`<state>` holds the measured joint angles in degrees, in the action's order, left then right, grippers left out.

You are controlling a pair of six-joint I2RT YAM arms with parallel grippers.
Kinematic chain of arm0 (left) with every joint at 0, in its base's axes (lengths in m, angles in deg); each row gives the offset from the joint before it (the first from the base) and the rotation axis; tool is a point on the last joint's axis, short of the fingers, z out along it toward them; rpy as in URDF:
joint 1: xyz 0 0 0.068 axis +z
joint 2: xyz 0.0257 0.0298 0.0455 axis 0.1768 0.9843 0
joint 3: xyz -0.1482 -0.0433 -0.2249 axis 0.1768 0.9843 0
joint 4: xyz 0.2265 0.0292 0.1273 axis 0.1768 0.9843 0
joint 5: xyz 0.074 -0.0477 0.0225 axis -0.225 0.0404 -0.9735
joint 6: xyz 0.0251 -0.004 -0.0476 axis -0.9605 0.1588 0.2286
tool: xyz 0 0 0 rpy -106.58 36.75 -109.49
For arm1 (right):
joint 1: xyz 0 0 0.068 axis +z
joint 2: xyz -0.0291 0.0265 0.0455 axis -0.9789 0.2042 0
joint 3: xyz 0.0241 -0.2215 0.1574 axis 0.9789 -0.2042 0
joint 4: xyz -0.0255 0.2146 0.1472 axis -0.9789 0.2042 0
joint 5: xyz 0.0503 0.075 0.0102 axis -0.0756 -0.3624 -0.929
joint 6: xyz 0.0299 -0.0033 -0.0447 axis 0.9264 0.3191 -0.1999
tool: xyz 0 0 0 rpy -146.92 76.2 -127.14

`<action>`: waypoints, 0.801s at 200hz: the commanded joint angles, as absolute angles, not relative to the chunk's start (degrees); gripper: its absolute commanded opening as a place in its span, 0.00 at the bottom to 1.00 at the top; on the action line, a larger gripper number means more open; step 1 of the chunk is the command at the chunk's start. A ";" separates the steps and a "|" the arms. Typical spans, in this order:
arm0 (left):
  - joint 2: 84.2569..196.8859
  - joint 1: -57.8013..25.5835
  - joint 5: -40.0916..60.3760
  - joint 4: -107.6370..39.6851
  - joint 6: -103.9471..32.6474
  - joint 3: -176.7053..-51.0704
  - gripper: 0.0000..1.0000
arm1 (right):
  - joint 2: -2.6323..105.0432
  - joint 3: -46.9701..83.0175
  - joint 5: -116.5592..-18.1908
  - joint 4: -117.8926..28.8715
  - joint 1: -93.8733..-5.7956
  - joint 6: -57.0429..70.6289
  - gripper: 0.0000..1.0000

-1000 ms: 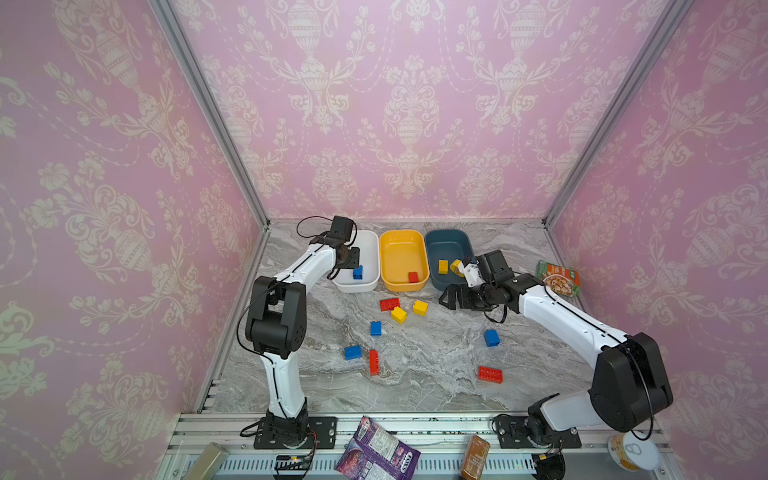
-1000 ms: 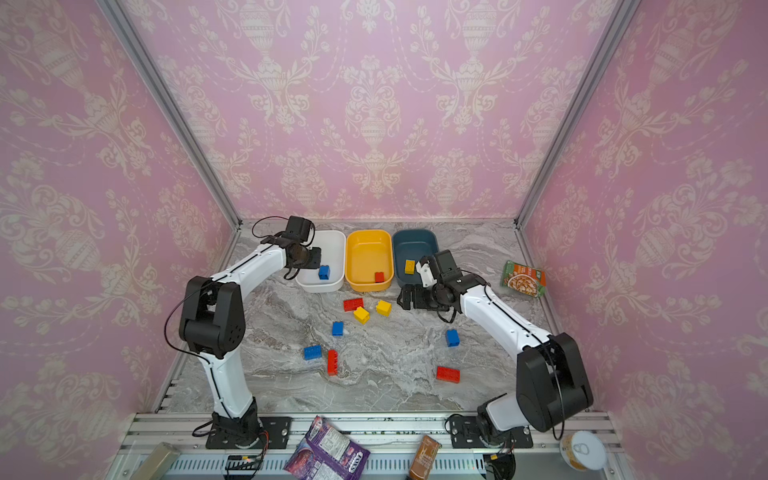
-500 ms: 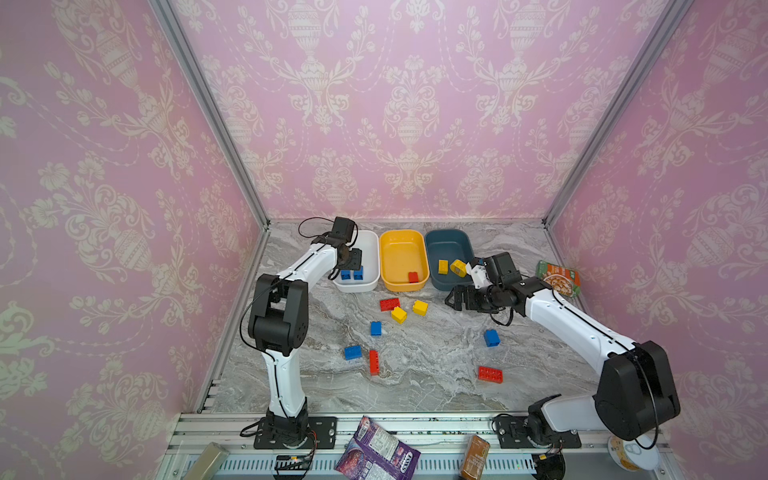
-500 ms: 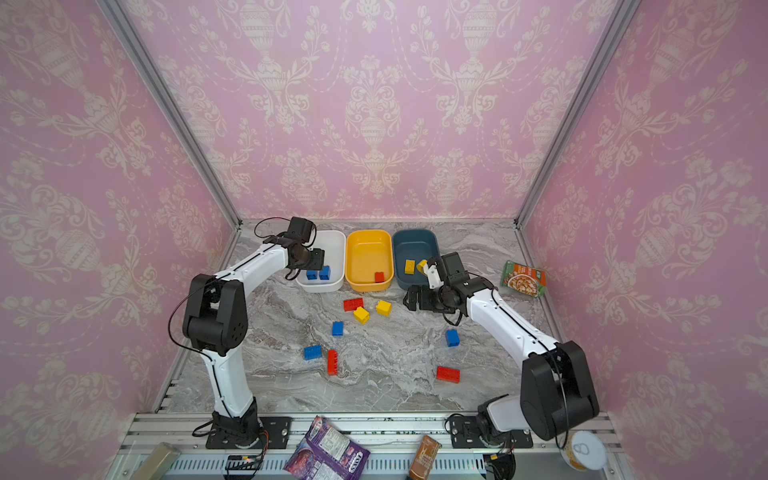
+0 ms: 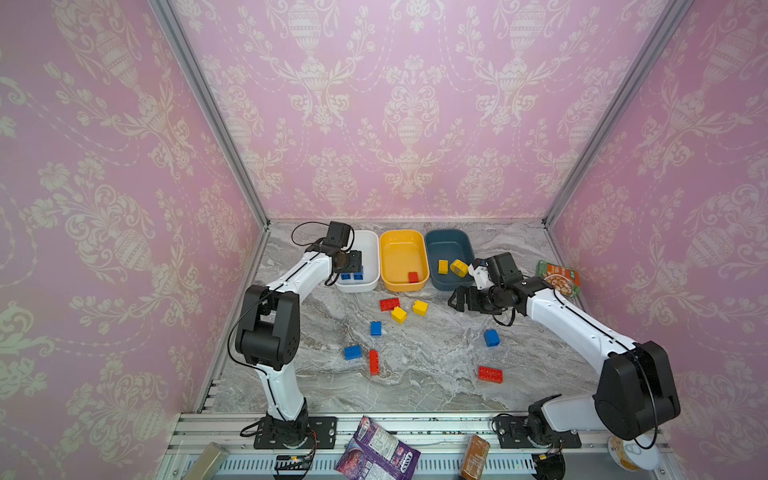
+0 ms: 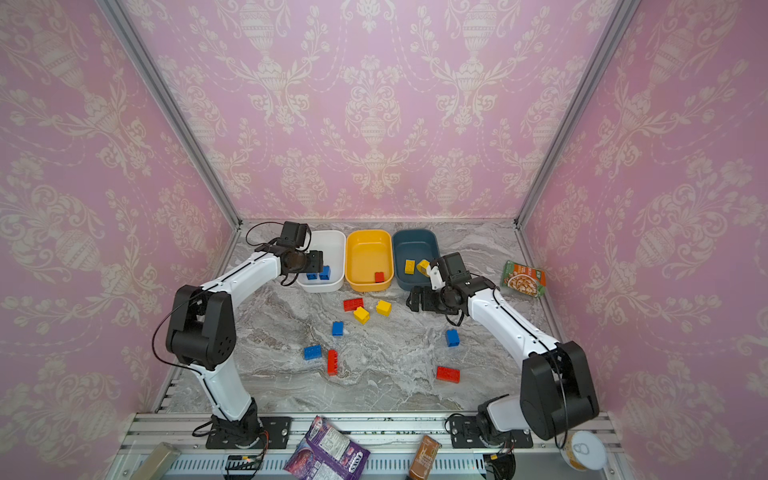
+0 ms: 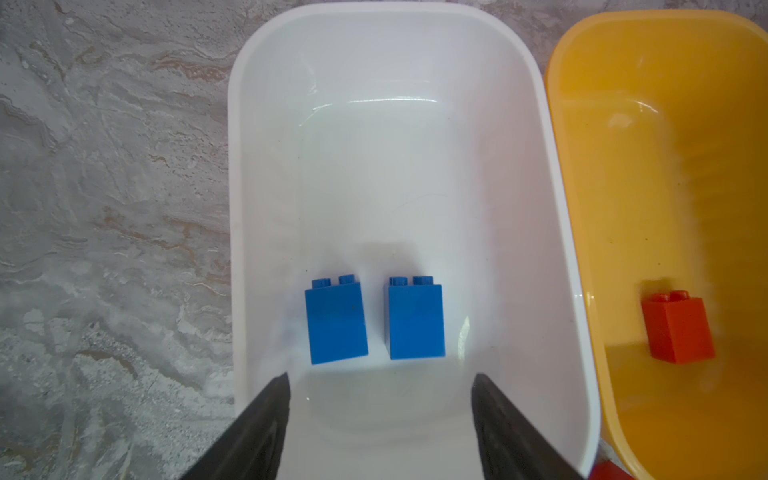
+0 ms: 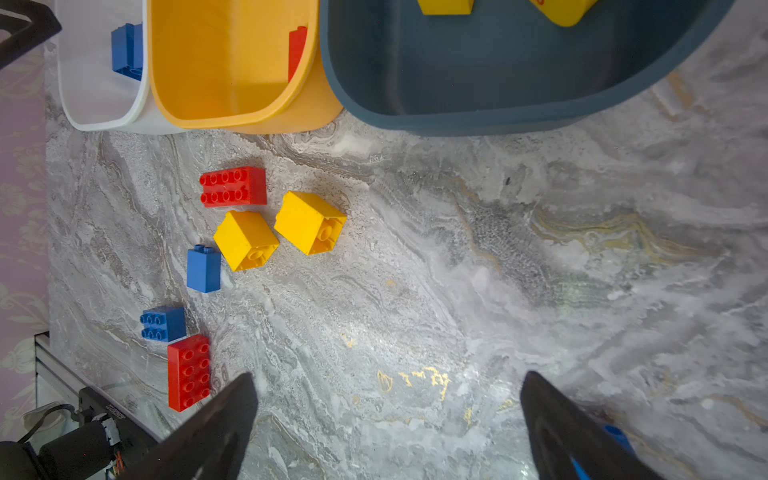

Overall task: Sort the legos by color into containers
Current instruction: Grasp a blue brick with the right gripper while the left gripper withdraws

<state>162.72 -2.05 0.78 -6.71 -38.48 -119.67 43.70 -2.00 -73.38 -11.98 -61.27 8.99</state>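
Observation:
My left gripper hangs open over the white container, just behind two blue legos lying side by side in it. The yellow container holds one red lego. Two yellow legos lie in the teal container. My right gripper is open and empty above bare table, in front of the teal container. Loose on the table lie red, yellow, blue and red legos.
A green snack packet lies at the right wall behind my right arm. On the front rail lie a purple packet, a brown packet and a round can. Pink walls close in three sides.
My left gripper has opened and let go of a blue lego, which now lies in the white container beside the other one. The right arm has barely shifted.

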 commanded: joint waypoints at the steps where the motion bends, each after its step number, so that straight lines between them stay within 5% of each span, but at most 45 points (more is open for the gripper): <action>1: 158.89 -2.36 4.14 -9.84 -35.08 -116.84 0.72 | 42.42 -2.02 -72.23 -9.78 -61.74 7.31 1.00; 160: 142.16 -2.39 10.39 -19.76 -25.36 -98.30 0.75 | 42.22 -5.29 -64.80 -3.24 -65.68 4.91 1.00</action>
<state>145.19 -2.05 8.48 -17.57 -27.98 -100.23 42.87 -4.09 -67.58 -6.01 -65.03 5.63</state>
